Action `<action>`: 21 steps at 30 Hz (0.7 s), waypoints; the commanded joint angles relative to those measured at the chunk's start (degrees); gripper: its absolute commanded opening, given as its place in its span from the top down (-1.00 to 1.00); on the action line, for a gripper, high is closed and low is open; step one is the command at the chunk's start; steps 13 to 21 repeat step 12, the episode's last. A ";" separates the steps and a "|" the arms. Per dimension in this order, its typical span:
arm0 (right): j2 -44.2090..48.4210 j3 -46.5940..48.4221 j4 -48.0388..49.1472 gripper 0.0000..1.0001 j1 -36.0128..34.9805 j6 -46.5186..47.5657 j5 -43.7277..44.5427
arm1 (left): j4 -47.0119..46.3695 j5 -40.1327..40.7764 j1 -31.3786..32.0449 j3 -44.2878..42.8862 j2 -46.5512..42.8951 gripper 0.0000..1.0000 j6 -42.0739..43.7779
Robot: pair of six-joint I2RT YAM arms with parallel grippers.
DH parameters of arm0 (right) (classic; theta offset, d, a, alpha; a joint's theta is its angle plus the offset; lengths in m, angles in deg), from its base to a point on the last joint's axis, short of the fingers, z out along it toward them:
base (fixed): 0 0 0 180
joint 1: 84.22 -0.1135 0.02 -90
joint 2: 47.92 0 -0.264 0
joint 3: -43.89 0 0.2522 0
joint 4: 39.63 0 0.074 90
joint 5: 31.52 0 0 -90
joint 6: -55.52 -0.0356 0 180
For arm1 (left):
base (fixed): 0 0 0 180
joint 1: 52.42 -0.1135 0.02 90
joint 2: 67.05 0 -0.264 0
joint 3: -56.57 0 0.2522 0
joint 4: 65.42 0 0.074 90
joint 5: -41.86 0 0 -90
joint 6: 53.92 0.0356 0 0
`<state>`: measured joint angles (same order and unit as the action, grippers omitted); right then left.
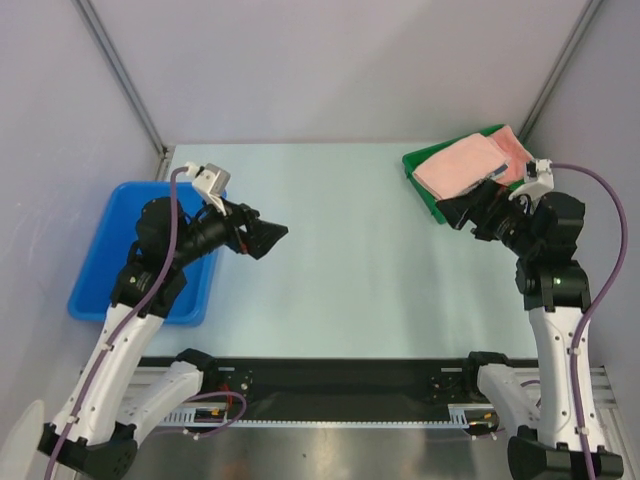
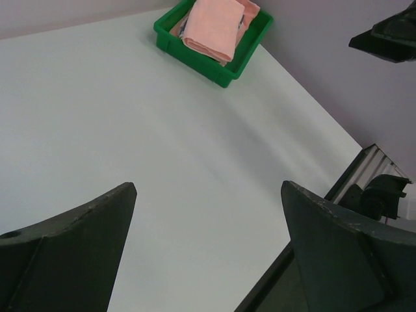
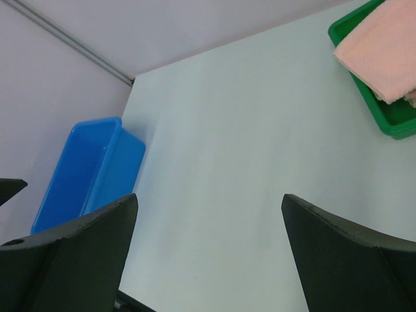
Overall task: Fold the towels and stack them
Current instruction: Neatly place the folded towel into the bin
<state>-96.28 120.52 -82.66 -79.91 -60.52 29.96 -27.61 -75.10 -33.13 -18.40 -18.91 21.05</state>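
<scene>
Folded salmon-pink towels (image 1: pixel 468 163) lie stacked in the green tray (image 1: pixel 420 188) at the table's far right; they also show in the left wrist view as towels (image 2: pixel 213 27) and at the right wrist view's top edge as towels (image 3: pixel 383 52). My left gripper (image 1: pixel 272 238) hangs open over the table beside the blue bin, nothing between its fingers (image 2: pixel 78 247). My right gripper (image 1: pixel 452 212) stands open just in front of the tray, empty as well, its fingers (image 3: pixel 344 253) wide apart.
A blue bin (image 1: pixel 140 250) sits at the table's left edge, under the left arm; its inside shows no cloth in the right wrist view (image 3: pixel 84 172). The pale table (image 1: pixel 340 250) runs between bin and tray. Grey walls close in the back and sides.
</scene>
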 commanded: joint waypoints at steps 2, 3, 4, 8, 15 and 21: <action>3.71 -2.05 2.82 -0.99 -0.80 -0.25 -0.67 | -4.80 -0.46 -0.39 0.57 -4.28 -0.99 -2.72; 3.71 -1.88 2.74 -0.99 -1.50 0.37 -0.41 | -4.98 -0.64 -0.39 0.48 -5.07 -0.99 -2.81; 3.62 -1.35 1.86 -0.99 -2.03 1.07 1.51 | -5.24 -0.55 -0.39 0.39 -5.42 -0.99 -3.16; 2.83 2.25 -1.04 -0.99 -3.09 3.01 4.78 | -5.16 -1.78 -0.39 -0.84 -5.51 -0.99 -3.43; 2.83 4.01 -1.40 -1.00 -3.70 2.76 5.75 | -4.19 -1.78 -0.39 -1.37 -5.51 -1.00 -3.08; 2.83 4.01 -1.40 -1.00 -3.70 2.76 5.75 | -4.19 -1.78 -0.39 -1.37 -5.51 -1.00 -3.08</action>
